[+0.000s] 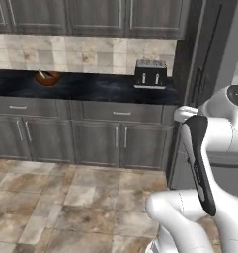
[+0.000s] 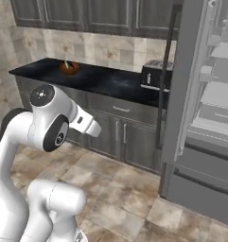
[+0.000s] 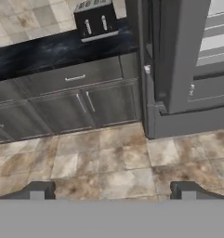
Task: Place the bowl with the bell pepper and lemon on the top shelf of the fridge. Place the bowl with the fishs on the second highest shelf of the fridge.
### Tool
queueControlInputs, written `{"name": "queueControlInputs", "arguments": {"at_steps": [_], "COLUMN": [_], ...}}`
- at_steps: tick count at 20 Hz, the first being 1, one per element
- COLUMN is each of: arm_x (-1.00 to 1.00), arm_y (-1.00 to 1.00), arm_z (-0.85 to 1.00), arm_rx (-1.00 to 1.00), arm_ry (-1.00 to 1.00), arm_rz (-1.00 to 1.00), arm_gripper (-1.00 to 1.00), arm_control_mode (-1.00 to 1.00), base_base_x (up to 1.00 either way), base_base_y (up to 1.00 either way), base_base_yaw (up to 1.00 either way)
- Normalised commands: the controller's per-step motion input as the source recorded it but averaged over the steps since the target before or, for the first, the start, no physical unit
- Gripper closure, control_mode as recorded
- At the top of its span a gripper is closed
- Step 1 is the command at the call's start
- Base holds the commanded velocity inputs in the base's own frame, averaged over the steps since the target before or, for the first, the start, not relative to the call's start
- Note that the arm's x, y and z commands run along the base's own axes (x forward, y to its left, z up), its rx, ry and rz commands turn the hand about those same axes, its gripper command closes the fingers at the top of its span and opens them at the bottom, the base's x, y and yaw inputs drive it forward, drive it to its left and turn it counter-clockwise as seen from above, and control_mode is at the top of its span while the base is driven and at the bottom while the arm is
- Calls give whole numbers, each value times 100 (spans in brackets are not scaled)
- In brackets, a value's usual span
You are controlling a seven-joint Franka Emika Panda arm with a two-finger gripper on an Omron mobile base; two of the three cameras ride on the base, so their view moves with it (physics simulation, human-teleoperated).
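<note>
My gripper [image 3: 112,193] hangs open over the tiled floor, its two dark fingertips [image 3: 37,190] far apart with nothing between them. It faces the cabinets and the fridge [image 3: 178,56] from a distance. The fridge door [image 2: 186,80] stands open, and several pale shelves [image 2: 219,94] show inside; the frame edge cuts them off, so I cannot tell which is the top one. A reddish-brown bowl [image 1: 46,77] sits far left on the black counter [image 1: 91,86], also the bowl [image 2: 69,68] seen from the right; its contents are too small to make out. The bowl with the bell pepper and lemon is out of view.
A black toaster [image 1: 150,74] stands on the counter beside the fridge, toaster [image 3: 95,21] in the hand view. Dark grey base cabinets [image 1: 96,141] run under the counter and wall cabinets above. Tiled floor [image 3: 113,158] lies open between me and the cabinets.
</note>
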Motion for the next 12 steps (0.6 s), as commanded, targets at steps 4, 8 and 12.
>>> {"name": "queueControlInputs", "arguments": {"at_steps": [4, 8, 12], "arm_x": [0, 0, 0], "arm_y": [0, 0, 0], "arm_z": [0, 0, 0], "arm_rx": [0, 0, 0], "arm_ry": [0, 0, 0], "arm_rz": [0, 0, 0], "arm_gripper": [-100, -100, -100], "arm_control_mode": [100, 100, 100], "base_base_x": [100, 100, 100], "base_base_y": [100, 100, 100], "base_base_yaw": [0, -5, -8]}}
